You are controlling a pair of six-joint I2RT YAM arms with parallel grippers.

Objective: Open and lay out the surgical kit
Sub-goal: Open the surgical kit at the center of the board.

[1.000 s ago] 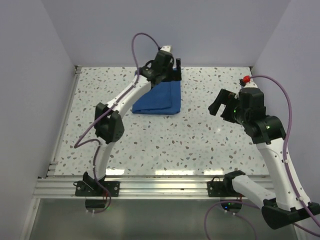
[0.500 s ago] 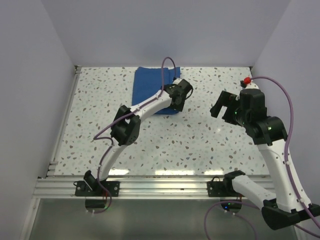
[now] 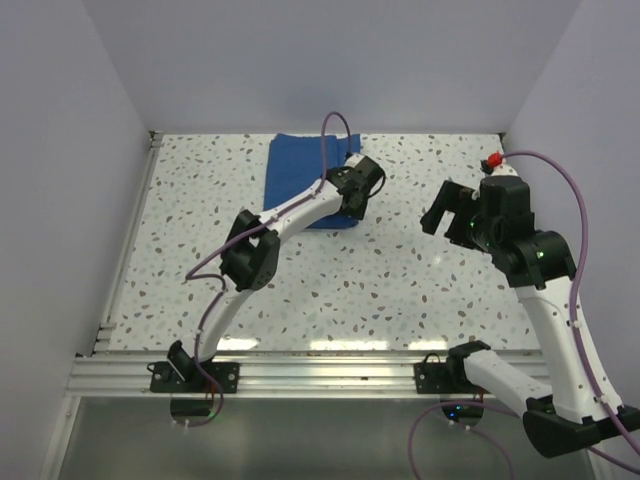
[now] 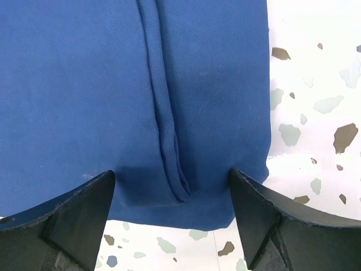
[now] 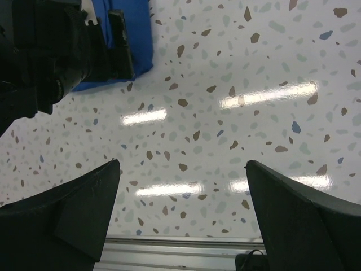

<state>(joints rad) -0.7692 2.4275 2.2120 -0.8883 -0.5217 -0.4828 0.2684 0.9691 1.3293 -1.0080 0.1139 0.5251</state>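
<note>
The surgical kit shows as a royal-blue cloth wrap (image 3: 295, 170) lying flat at the far middle of the table. In the left wrist view the cloth (image 4: 84, 84) fills most of the frame, with a lengthwise pleat (image 4: 163, 113) ending near its near edge. My left gripper (image 3: 358, 195) hovers open over the cloth's near right corner, its jaws standing on either side of the pleat (image 4: 172, 172) with nothing held. My right gripper (image 3: 447, 208) is open and empty above bare table to the right (image 5: 181, 162). No steel tray or instruments show.
The speckled table (image 3: 400, 280) has walls on its left, far and right sides. An aluminium rail (image 3: 320, 365) runs along the near edge. In the right wrist view the left arm's wrist (image 5: 67, 51) and a corner of the cloth (image 5: 132, 34) show at upper left.
Since a second ago the cloth has stayed as it was. My left gripper came down to its near right corner. The right arm barely moved.
</note>
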